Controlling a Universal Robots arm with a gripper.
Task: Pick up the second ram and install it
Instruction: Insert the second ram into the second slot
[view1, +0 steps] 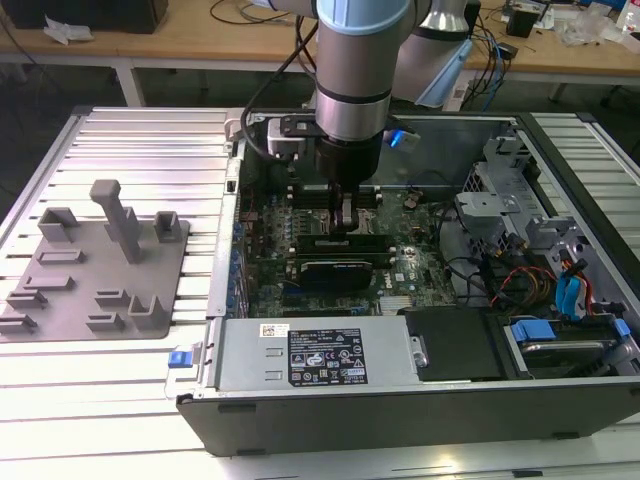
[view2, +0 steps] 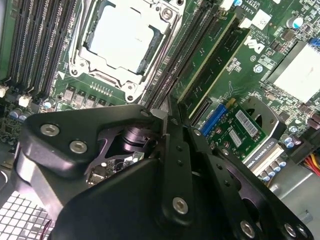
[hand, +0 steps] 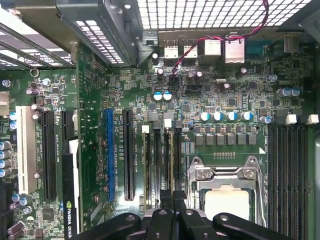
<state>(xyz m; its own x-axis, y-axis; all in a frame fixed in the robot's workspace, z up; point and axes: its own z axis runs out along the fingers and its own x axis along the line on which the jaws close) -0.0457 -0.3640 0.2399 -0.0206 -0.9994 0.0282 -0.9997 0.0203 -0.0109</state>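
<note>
My gripper (view1: 345, 214) reaches straight down into the open computer case (view1: 560, 180), over the memory slots beside the processor socket (hand: 225, 192). In the first wrist view its fingertips (hand: 167, 214) stand close together. The thin edge of the second ram (hand: 172, 165) runs between them, upright along a slot. In the second wrist view the ram (view2: 215, 57) shows as a long green stick on edge in the slot. It lies just beyond the gripper's black linkage (view2: 125, 165). The stick looks level with the slot; how deep it sits cannot be told.
A black expansion card (view1: 335, 268) lies just in front of the gripper. The grey fixture tray (view1: 95, 260) rests on the ribbed table at the exterior view's left. Drive cages and cables (view1: 540, 260) crowd the case's right side. The power supply (view1: 320, 355) lines its near wall.
</note>
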